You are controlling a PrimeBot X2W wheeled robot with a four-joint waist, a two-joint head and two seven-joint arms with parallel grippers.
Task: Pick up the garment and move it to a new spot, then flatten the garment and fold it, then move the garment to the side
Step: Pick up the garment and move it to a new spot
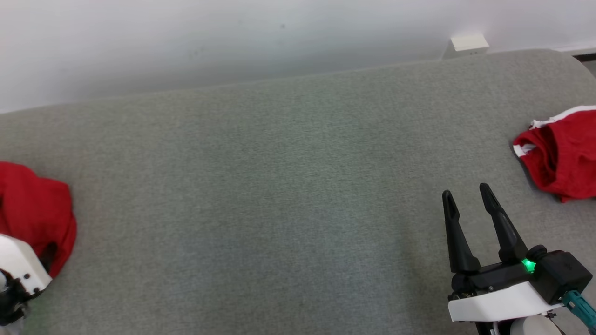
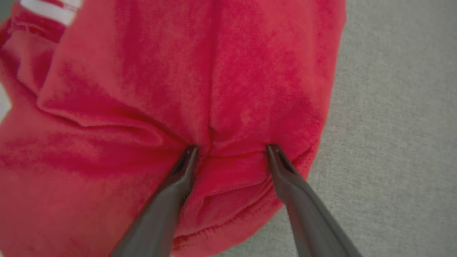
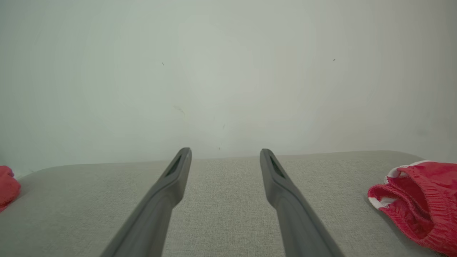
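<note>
A crumpled red garment (image 1: 35, 214) lies at the left edge of the grey cushion (image 1: 279, 209). In the left wrist view the garment (image 2: 142, 89) shows a white stripe at the top left. My left gripper (image 2: 231, 148) stands open, with both fingertips pressed onto the cloth and a ridge of fabric bunched between them. In the head view the left arm's white wrist (image 1: 18, 265) covers those fingers. My right gripper (image 1: 468, 193) is open over bare cushion at the lower right, holding nothing. In its own view the right gripper (image 3: 225, 151) points toward the wall.
A second red garment with white trim (image 1: 561, 153) lies at the cushion's right edge, just right of my right gripper, and is also in the right wrist view (image 3: 417, 200). A white wall (image 1: 233, 42) runs behind the cushion, with a small white box (image 1: 468, 44) against it.
</note>
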